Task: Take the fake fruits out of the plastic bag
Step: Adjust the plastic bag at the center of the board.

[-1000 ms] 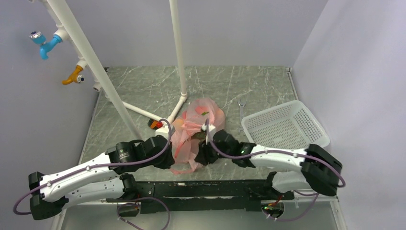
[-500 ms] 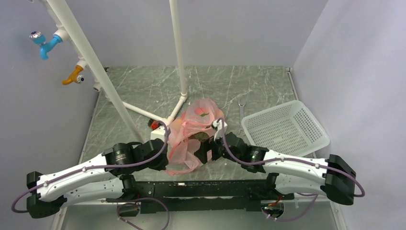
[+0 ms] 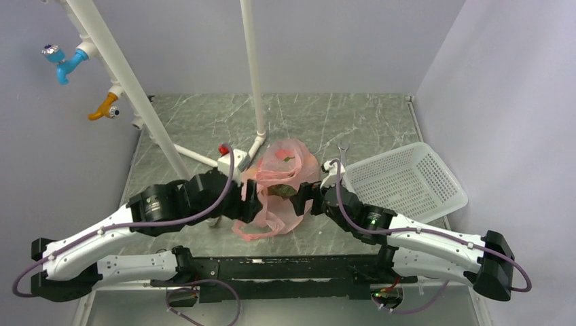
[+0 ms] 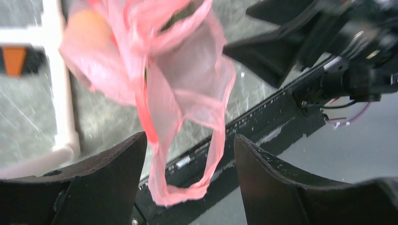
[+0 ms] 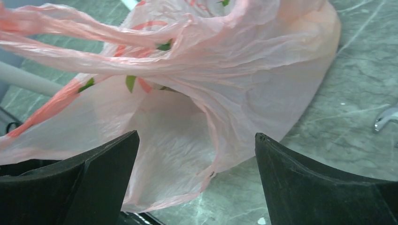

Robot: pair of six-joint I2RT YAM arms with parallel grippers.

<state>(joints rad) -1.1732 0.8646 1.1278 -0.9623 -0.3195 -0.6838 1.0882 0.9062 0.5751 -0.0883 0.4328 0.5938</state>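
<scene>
The pink plastic bag (image 3: 280,185) lies crumpled on the table between both grippers. Through its film a dark grey-green fruit (image 3: 281,191) shows, and an orange fruit (image 4: 87,30) bulges at its left side; another orange one shows at its right side, and something red and green at the top. My left gripper (image 3: 252,197) is at the bag's left, open. A loop handle (image 4: 187,187) hangs loose between its fingers (image 4: 108,178), not pinched. At the bag's right, my right gripper (image 3: 308,200) is open wide, with the bag's lower fold (image 5: 178,154) lying between its fingers (image 5: 300,183).
A white mesh basket (image 3: 407,180) stands at the right, with a wrench (image 3: 342,155) beside it. A white pipe frame (image 3: 255,88) rises behind the bag, its foot (image 4: 61,93) beside an orange-and-black brush (image 4: 14,58). The black base rail (image 3: 285,268) runs along the near edge.
Both grippers have opened and let go of the bag. Both have moved farther from the near edge, and the bag now sits lower and looser between them.
</scene>
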